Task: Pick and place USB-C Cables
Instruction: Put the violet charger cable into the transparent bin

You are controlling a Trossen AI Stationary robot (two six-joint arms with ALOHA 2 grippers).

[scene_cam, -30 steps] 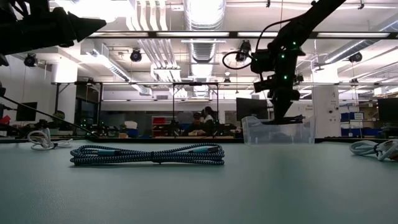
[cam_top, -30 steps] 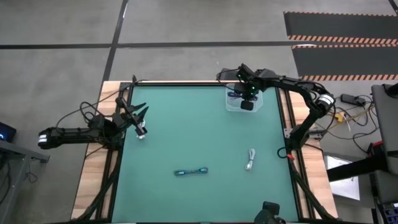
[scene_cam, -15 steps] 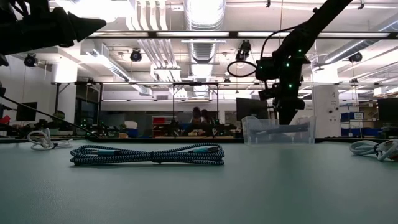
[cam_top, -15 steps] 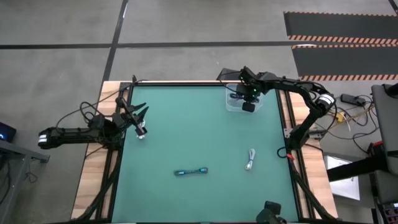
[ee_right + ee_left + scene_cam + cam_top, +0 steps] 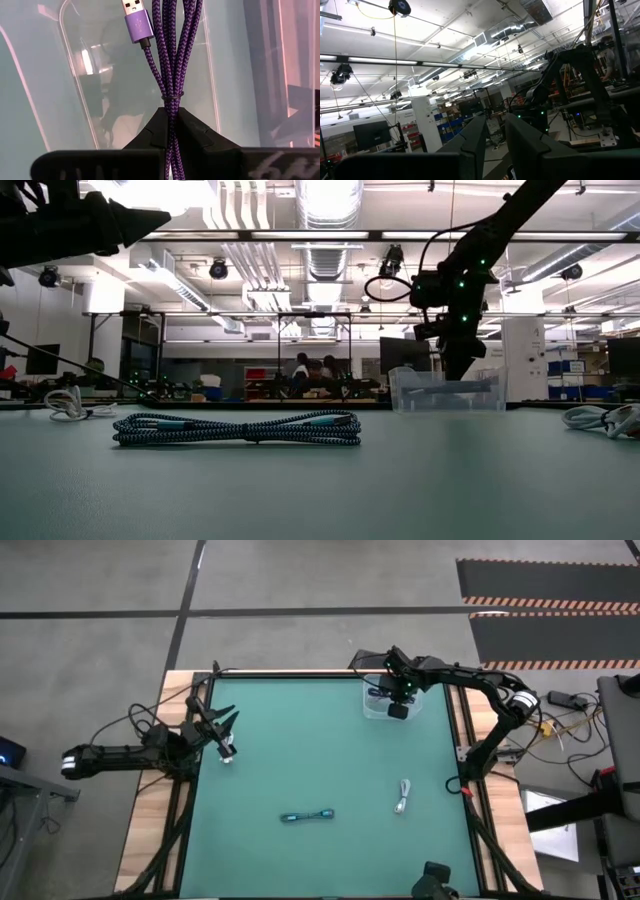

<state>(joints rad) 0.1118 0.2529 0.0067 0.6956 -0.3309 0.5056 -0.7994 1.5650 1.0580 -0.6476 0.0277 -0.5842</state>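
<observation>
The right gripper point(image 5: 170, 131) hangs over the clear bin point(image 5: 392, 700) with its fingers clamped on a purple braided cable point(image 5: 170, 60). To my eye it should let go only once the bundle sits well inside the bin's walls. The right wrist view shows that grip; from above it is hidden. The teal cable point(image 5: 306, 816) and white cable point(image 5: 402, 796) lie well short of the bin. The left gripper point(image 5: 224, 730) waits far across from it, fingers slightly apart, empty.
</observation>
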